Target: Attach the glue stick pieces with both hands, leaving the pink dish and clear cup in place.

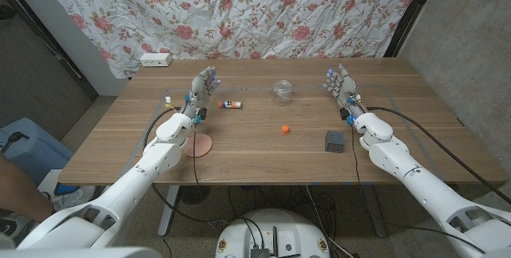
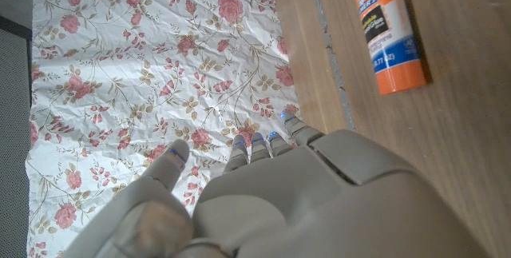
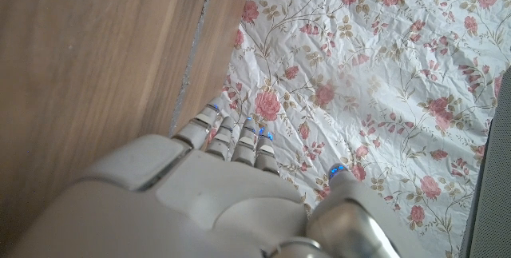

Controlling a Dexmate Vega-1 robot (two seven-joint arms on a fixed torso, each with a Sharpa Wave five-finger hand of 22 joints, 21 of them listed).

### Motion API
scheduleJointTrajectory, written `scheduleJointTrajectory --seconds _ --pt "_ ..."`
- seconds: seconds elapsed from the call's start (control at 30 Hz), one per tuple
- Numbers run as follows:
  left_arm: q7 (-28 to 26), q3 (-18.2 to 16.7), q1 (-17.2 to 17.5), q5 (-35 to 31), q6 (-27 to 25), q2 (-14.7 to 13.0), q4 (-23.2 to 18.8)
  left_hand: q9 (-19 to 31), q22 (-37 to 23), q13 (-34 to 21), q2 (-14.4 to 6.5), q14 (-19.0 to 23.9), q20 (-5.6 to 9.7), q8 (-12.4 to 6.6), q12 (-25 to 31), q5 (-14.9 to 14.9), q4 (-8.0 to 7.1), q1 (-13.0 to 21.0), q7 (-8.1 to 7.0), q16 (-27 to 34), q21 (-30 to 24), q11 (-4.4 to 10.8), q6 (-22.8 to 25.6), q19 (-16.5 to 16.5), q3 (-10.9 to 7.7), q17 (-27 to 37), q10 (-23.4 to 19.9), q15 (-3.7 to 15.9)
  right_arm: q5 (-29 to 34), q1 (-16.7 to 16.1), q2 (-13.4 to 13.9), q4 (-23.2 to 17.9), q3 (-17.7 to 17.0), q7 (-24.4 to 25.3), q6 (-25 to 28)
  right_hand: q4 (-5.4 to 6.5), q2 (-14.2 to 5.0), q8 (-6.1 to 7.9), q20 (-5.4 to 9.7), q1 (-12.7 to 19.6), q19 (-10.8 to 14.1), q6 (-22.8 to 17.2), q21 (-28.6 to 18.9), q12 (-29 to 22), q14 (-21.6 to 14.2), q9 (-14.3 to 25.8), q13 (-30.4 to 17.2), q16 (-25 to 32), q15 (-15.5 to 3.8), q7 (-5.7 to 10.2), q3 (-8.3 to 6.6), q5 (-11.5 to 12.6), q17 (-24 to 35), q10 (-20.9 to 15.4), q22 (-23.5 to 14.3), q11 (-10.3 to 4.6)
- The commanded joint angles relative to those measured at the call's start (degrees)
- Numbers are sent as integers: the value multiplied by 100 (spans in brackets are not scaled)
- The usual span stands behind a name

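The glue stick body [image 1: 230, 104], white and orange, lies on its side on the wooden table [image 1: 263, 150], just right of my left hand [image 1: 203, 88]; it also appears as the glue stick [image 2: 386, 30] beside my left hand [image 2: 271, 202]. Its small orange cap [image 1: 285, 129] sits apart near the table's middle. The clear cup [image 1: 282, 92] stands behind the cap. The pink dish [image 1: 203, 144] lies by my left forearm. My left hand stands open, fingers up, holding nothing. My right hand [image 1: 342, 85] [image 3: 231, 194] stands open at the far right, fingers apart, away from both pieces.
A dark grey block [image 1: 334, 140] sits near my right forearm. A white power strip [image 1: 156, 60] lies at the table's back left corner. A floral sheet [image 1: 263, 10] hangs behind the table. A person's arm [image 1: 20, 190] shows at the left edge.
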State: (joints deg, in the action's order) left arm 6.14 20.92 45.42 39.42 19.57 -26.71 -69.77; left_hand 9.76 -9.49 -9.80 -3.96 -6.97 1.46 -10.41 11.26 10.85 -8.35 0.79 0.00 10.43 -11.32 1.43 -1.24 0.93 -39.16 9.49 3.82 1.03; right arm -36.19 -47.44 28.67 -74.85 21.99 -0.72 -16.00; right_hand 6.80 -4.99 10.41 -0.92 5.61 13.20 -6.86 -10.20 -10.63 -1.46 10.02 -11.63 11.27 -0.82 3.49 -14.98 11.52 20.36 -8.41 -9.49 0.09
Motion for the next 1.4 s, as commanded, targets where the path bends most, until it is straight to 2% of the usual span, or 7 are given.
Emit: scheduleJointTrajectory --seconds 0.03,0.17,0.53,0.9,0.97,1.13,1.4 --pt "579 -7 -334 127 221 160 663 14 -24 -15 -494 45 51 -36 41 23 123 91 -2 20 -33 54 9 52 -53 2 -29 47 219 146 -130 104 118 164 -60 -17 1 31 20 29 44 -68 -26 -34 -41 25 -12 17 -6 -2 -43 36 9 -62 -27 16" --pt "425 16 -299 18 87 30 446 13 -16 -14 -405 131 76 -54 51 -6 334 192 -34 6 -10 113 121 82 -57 -8 -142 90 302 167 -151 152 142 218 -109 -28 -1 35 42 30 35 -80 -28 -41 -54 23 -1 17 -16 -7 -49 44 -13 -79 -26 6" --pt "-230 35 -58 -312 -634 -543 -543 13 -7 -15 -358 232 98 -65 53 -37 635 349 -70 -6 15 137 246 135 -97 -8 -273 123 367 83 13 -76 111 356 76 -54 -13 38 51 39 12 -93 -28 -44 -61 20 17 9 -23 -11 -68 59 -58 -92 -24 0" --pt "-465 167 -54 -809 -1254 -1149 -1179 15 -3 -22 -259 398 149 -117 55 -62 1531 888 -237 -13 51 265 553 243 -267 -2 -549 287 373 63 18 -55 89 364 26 -81 -25 35 72 49 -7 -93 -31 -44 -50 17 34 -3 -37 -19 -89 72 -106 -97 -23 -4" --pt "-455 204 -64 -930 -1312 -1262 -1256 16 -3 -23 -253 420 164 -132 55 -63 1627 952 -270 -13 54 293 619 254 -279 -1 -583 303 378 63 18 -49 91 364 18 -84 -26 35 74 50 -9 -92 -32 -44 -53 17 35 -2 -36 -16 -91 73 -112 -99 -23 -2" --pt "-464 265 -80 -1191 -1307 -1425 -1322 18 -2 -24 -202 501 232 -144 67 -65 1834 1117 -324 -7 50 371 703 312 -293 0 -701 369 395 37 -4 -54 79 411 -38 -96 -32 34 88 53 -16 -93 -33 -43 -58 16 42 -3 -33 -17 -100 78 -133 -97 -22 -3" --pt "-719 339 -67 -1746 -1382 -1676 -1594 24 4 -26 -107 717 264 -210 104 -54 1955 1451 -448 13 42 516 977 457 -332 -1 -994 469 369 8 -29 -56 69 416 -66 -112 -38 31 98 57 -20 -89 -37 -46 -55 15 50 -7 -48 -7 -113 83 -163 -109 -21 -4"
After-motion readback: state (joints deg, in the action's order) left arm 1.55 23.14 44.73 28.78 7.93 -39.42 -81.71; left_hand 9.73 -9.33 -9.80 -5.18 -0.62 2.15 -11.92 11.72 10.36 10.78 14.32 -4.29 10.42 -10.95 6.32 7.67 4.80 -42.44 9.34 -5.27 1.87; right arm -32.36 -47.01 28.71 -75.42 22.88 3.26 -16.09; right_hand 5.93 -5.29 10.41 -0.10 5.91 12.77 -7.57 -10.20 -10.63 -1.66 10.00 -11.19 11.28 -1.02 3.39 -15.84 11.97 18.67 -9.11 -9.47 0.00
